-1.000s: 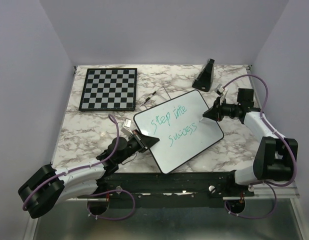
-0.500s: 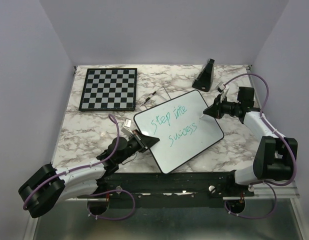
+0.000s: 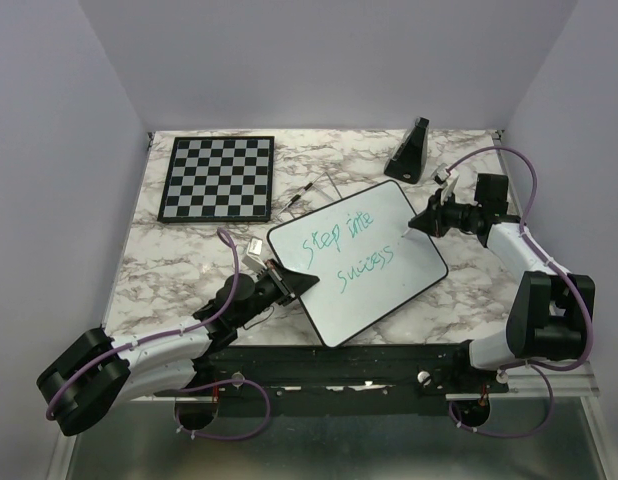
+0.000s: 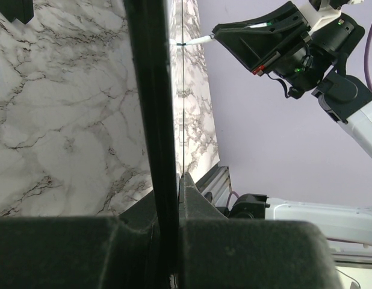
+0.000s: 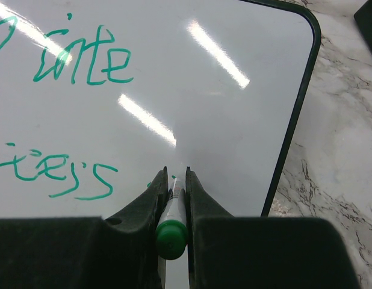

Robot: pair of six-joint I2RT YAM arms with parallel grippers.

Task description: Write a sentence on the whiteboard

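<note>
The whiteboard (image 3: 361,300) is held up skewed above the marble bench (image 3: 179,260), between the two sets of jaws. The left jaws are clenched on its thin black rim (image 4: 151,120) at the near left edge, so the board spreads away ahead of them and to their right. The right jaws are clamped on a green marker (image 5: 171,232), its tip pointing down at the white surface (image 5: 234,108) just ahead of them, near the board's right edge. The sentence (image 3: 345,250), teal and in two lines, reads "Step into success"; its last letters (image 5: 59,174) sit just left of the marker tip.

The left arm (image 3: 159,345) stretches low over the bench from the near left corner. The right arm (image 3: 509,240) rises from the near right, bends at a high elbow (image 3: 551,310), and reaches leftward, wrist tipped down at the board.
</note>
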